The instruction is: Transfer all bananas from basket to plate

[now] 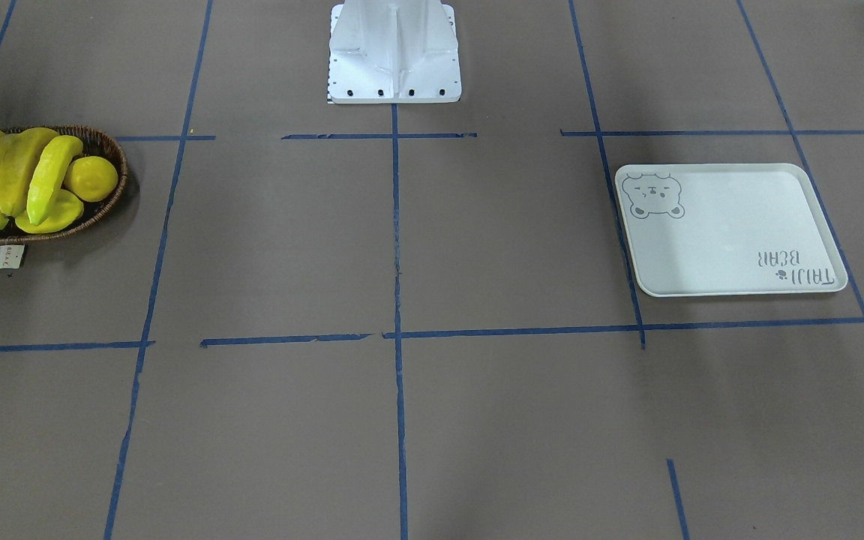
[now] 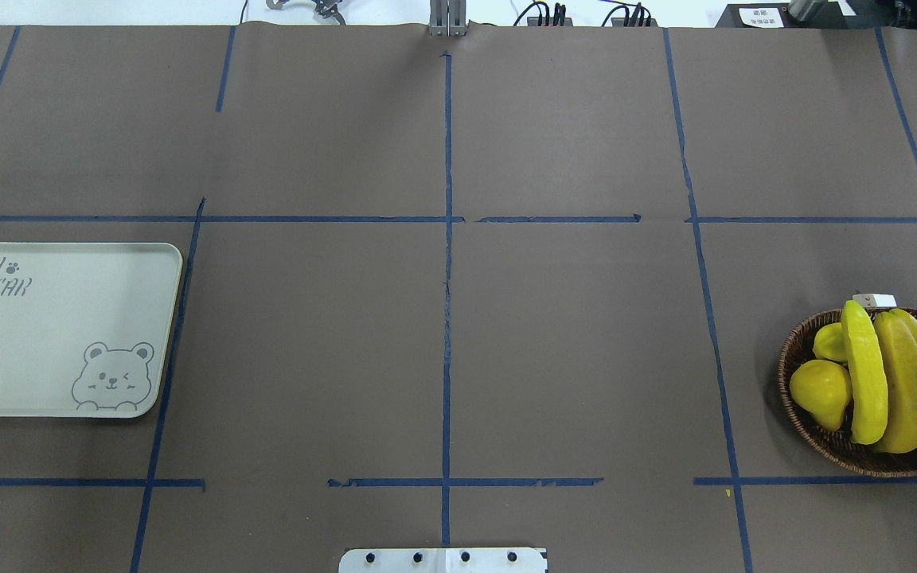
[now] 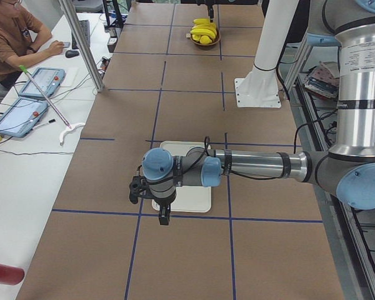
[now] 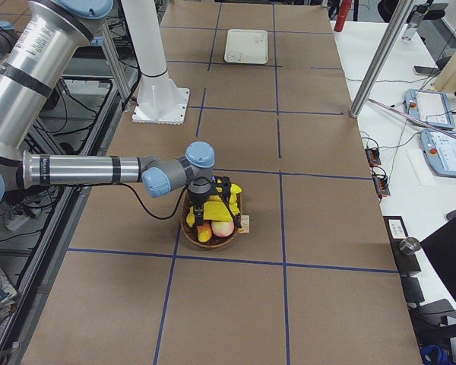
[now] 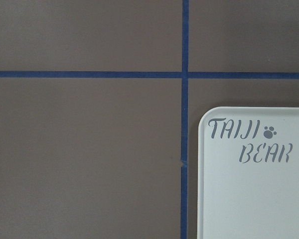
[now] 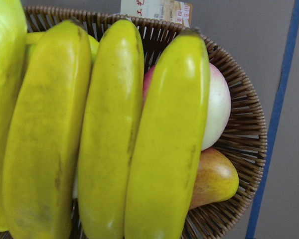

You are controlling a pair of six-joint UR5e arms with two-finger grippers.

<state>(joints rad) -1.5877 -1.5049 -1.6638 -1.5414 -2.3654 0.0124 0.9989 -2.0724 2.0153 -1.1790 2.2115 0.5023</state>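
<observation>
Pick #1 pending: bananas (image 6: 109,129) all in wicker basket (image 6: 239,124), R gripper (image 4: 214,211) over them, L gripper (image 3: 162,212) by bear plate (image 2: 52,334), R's jaws open, can't tell L's; next I lower R, clamp top one

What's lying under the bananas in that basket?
A pale pink fruit and a reddish-yellow one peek out beneath the bananas in the basket. Two yellow fruits also show beside and under them.

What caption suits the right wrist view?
Bananas side by side over a peach and a red-yellow fruit in the wicker basket.
</observation>
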